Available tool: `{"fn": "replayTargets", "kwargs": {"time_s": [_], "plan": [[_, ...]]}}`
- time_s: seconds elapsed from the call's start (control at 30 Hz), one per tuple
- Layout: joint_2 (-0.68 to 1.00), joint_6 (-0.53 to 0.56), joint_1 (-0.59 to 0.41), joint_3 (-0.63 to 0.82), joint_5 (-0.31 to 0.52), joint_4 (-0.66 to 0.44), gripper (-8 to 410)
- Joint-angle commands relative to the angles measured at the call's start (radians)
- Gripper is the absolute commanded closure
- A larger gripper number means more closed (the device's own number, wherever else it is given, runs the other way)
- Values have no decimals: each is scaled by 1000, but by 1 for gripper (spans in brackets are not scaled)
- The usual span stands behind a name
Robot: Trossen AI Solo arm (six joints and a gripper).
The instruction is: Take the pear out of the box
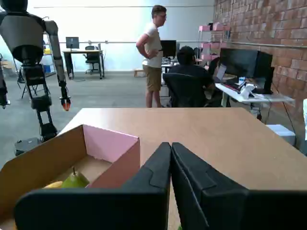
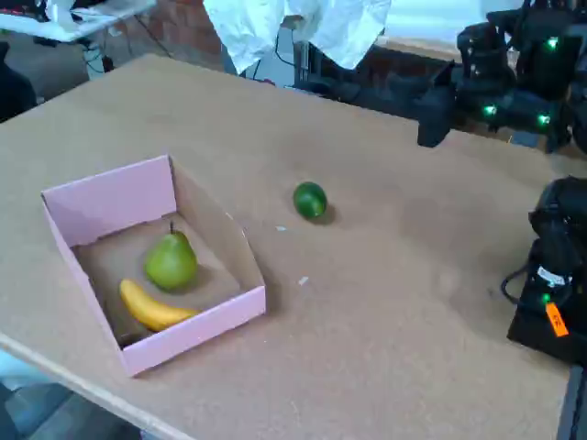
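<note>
The yellow-green pear [image 2: 171, 261] stands upright inside the box [image 2: 110, 197], a shallow tray that is pink outside and brown inside, near the table's front-left corner in the fixed view. In the wrist view the pear [image 1: 74, 180] shows low behind the box's wall [image 1: 111, 143]. My gripper [image 1: 171, 146] is shut, its two black fingers pressed together with nothing between them. In the fixed view the gripper [image 2: 433, 117] hangs high at the far right of the table, well away from the box.
A yellow banana [image 2: 151, 307] lies in the box beside the pear. A dark green lime [image 2: 310, 199] rests on the table right of the box. The arm's base [image 2: 559, 275] stands at the right edge. Beyond the table are a standing person [image 1: 153, 55], a seated person and a humanoid robot [image 1: 29, 57].
</note>
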Motion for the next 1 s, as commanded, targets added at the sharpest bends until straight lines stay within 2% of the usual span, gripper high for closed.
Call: {"fn": "replayTargets", "kwargs": {"time_s": [0.0,0.47,0.67,0.83,0.9,0.97], "plan": [[0,-2,0,1,0,3,402],[0,-2,0,1,0,3,402],[0,111,0,1,-4,18,402],[0,133,0,27,-51,-2,402],[2,163,1,51,-94,-24,402],[14,166,1,84,-99,-66,402]]}}
